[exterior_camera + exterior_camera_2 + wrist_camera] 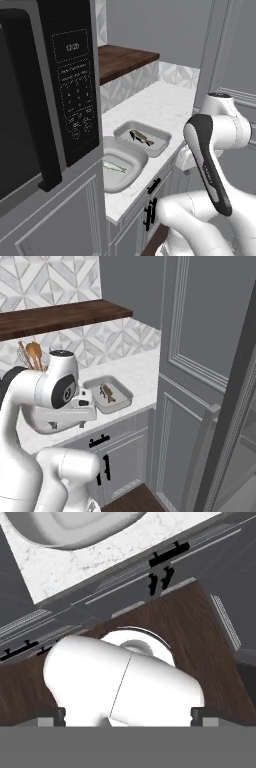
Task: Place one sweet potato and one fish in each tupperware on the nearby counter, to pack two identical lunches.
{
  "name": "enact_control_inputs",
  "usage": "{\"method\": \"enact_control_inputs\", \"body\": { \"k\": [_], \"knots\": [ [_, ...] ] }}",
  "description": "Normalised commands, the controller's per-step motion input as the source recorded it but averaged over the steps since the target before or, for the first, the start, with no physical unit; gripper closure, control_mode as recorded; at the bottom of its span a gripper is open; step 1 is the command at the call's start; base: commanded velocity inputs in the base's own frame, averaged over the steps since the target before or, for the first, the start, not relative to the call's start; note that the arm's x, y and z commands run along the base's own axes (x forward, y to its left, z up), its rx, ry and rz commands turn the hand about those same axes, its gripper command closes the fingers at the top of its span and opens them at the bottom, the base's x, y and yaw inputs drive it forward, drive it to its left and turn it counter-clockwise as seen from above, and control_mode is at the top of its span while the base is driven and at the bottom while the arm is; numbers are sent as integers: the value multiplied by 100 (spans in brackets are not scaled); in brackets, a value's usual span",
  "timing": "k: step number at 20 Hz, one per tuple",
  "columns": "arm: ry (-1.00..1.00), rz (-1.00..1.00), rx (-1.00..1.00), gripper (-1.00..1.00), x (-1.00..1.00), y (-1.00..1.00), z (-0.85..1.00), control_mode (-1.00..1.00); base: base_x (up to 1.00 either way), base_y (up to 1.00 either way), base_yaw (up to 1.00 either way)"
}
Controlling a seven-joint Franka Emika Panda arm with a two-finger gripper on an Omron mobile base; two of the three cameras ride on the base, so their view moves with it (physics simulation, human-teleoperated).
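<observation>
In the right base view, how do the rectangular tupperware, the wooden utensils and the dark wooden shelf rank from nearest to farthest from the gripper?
1. rectangular tupperware, on the counter just beside the gripper.
2. wooden utensils, back by the wall.
3. dark wooden shelf, high above them.

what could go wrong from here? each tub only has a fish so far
1. No sweet potato shows in either tupperware: rectangular one holds only the dark fish, rounder one only the pale fish; lunches may stay incomplete.
2. The rounder tupperware sits near the counter front edge, so a low arm swing might knock it off.
</observation>
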Motion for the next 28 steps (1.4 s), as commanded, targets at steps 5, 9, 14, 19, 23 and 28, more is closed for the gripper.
{"method": "enact_control_inputs", "body": {
  "k": [5, 9, 14, 19, 23, 28],
  "knots": [
    [0, -7, 0, -100, -42, -9, 15, -100, 0, 0, 0],
    [0, 0, 0, -100, 0, 0, 0, -100, 0, 0, 0],
    [0, 0, 0, -100, 0, 0, 0, -100, 0, 0, 0],
    [0, 0, 0, -100, 0, 0, 0, 100, -86, 4, -2],
    [0, 0, 0, -100, 0, 0, 0, 100, -100, 11, -9],
    [0, 0, 0, -100, 0, 0, 0, 100, -98, -13, -34]
  ]
}}
